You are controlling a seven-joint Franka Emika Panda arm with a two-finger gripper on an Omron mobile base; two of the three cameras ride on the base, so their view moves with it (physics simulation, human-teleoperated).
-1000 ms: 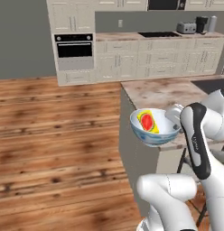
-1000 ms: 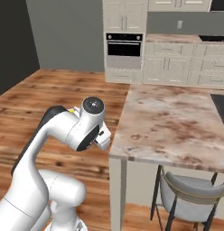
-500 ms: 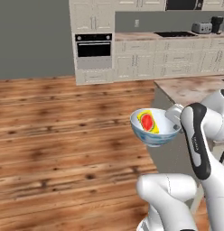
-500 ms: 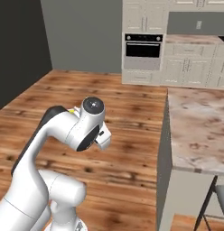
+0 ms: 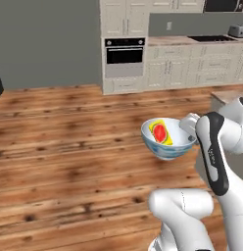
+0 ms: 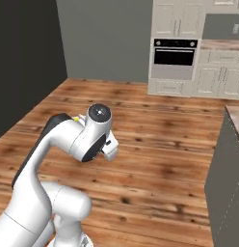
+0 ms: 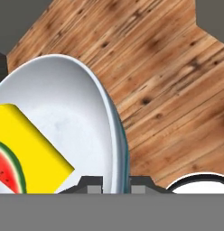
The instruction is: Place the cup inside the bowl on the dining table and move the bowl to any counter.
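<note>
One wood floor (image 5: 60, 162) lies under the claw (image 7: 114, 181), which pinches the bowl (image 5: 167, 142) rim. Inside lies the cup (image 5: 161, 132). Cabinets with an oven (image 5: 124, 55) stand far beyond.

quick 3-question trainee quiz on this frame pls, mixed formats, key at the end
1. True or false: the cup lies inside the bowl.
2. What is directly below the bowl in the left base view? A) the dining table top B) the wooden floor C) a counter by the oven
3. Fill in: in the hand view the gripper has one finger on each side of the bowl's ____.

Key: 1 true. 2 B. 3 rim; the bowl is held up by its edge, clear of any surface.
</note>
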